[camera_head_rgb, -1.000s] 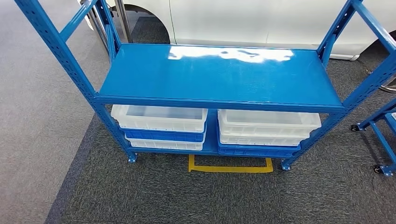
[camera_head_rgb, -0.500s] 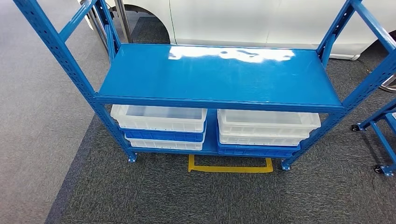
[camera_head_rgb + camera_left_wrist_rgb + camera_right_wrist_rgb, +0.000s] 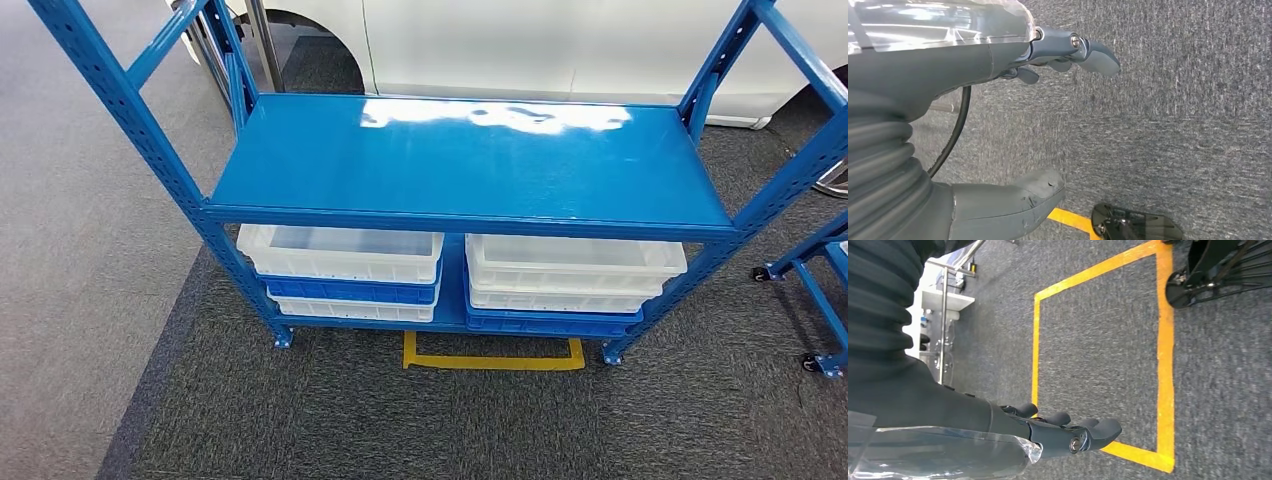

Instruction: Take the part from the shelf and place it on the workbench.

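A blue metal shelf (image 3: pixel 470 160) stands straight ahead in the head view, its upper board glossy and bare. On its lower level sit stacked white bins (image 3: pixel 340 252) and blue bins (image 3: pixel 350 290), the top ones holding nothing I can make out. My left hand (image 3: pixel 998 57) hangs over the grey carpet, thumb and fingers (image 3: pixel 1088 52) apart, holding nothing. My right hand (image 3: pixel 1048 432) also hangs low over the carpet, fingers stretched out and holding nothing.
A yellow tape mark (image 3: pixel 493 362) lies on the carpet in front of the shelf. A white car (image 3: pixel 560 45) is parked behind it. Another blue frame on castors (image 3: pixel 815 300) stands at the right. A yellow tape square (image 3: pixel 1163 340) lies under my right hand.
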Robot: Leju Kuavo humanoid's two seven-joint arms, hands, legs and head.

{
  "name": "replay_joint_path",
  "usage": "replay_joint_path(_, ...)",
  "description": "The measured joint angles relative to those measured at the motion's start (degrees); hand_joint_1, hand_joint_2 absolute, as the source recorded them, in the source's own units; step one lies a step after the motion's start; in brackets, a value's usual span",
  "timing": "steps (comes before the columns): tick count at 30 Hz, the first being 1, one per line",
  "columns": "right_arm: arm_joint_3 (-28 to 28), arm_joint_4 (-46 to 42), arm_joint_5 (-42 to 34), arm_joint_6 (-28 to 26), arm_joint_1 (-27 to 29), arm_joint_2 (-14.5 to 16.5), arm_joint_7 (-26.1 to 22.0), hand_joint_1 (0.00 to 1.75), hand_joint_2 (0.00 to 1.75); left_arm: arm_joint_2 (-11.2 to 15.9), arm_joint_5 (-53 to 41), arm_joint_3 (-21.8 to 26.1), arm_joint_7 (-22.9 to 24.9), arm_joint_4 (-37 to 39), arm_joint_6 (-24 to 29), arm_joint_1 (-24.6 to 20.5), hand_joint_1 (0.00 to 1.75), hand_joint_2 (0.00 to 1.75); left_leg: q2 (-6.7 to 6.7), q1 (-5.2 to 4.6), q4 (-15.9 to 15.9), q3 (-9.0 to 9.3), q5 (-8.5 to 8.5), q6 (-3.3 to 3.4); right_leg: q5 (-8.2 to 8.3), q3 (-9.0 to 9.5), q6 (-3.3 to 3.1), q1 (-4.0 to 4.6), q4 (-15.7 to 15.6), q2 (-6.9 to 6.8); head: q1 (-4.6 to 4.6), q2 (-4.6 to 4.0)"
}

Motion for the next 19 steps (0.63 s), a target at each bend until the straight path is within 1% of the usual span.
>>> replay_joint_path(2, 2.0, -0.3, -2.3, 0.0, 0.3, -0.4, -0.1, 0.00, 1.75, 0.3, 2.5, -2.2, 0.5, -0.4, -0.1, 0.4, 0.00, 1.75, 0.00, 0.00, 0.0, 0.00, 0.00, 0.00, 0.00, 0.00, 0.00, 0.00, 0.0, 0.00, 0.00, 0.00)
replay_joint_path(3, 2.9, -0.5, -3.4, 0.1, 0.5, -0.6, -0.1, 0.00, 1.31, 0.4, 3.6, -3.2, 0.8, -0.5, -0.2, 0.6, 0.00, 1.75, 0.00, 0.00, 0.0, 0.00, 0.00, 0.00, 0.00, 0.00, 0.00, 0.00, 0.0, 0.00, 0.00, 0.00)
replay_joint_path(6, 5.7, -1.0, -6.5, 0.1, 0.9, -1.1, -0.3, 0.00, 0.00, 0.8, 7.1, -6.4, 1.6, -1.0, -0.5, 1.0, 0.00, 0.44, 0.00, 0.00, 0.0, 0.00, 0.00, 0.00, 0.00, -0.01, 0.00, 0.00, 0.0, 0.00, 0.00, 0.00)
replay_joint_path(7, 6.7, -1.1, -7.7, 0.1, 1.1, -1.3, -0.4, 0.00, 0.00, 0.9, 8.4, -7.5, 1.8, -1.1, -0.6, 1.2, 0.00, 0.00, 0.00, 0.00, 0.0, 0.00, 0.00, 0.00, 0.00, -0.01, 0.00, 0.00, 0.0, 0.00, 0.00, 0.00)
replay_joint_path(18, 17.8, -2.8, -20.4, 0.8, 2.8, -3.5, -1.2, 0.00, 0.00, 2.4, 22.1, -19.7, 4.8, -2.7, -1.3, 3.3, 0.00, 0.00, 0.00, 0.00, 0.0, -0.02, 0.00, 0.00, -0.01, -0.03, 0.01, 0.00, 0.0, 0.00, 0.00, 0.00)
replay_joint_path(19, 18.3, -2.9, -20.9, 0.9, 2.9, -3.6, -1.2, 0.00, 0.00, 2.5, 22.8, -20.2, 5.0, -2.8, -1.3, 3.3, 0.00, 0.00, 0.00, 0.00, 0.0, -0.02, 0.00, 0.00, -0.01, -0.03, 0.01, 0.00, 0.0, 0.00, 0.00, 0.00)
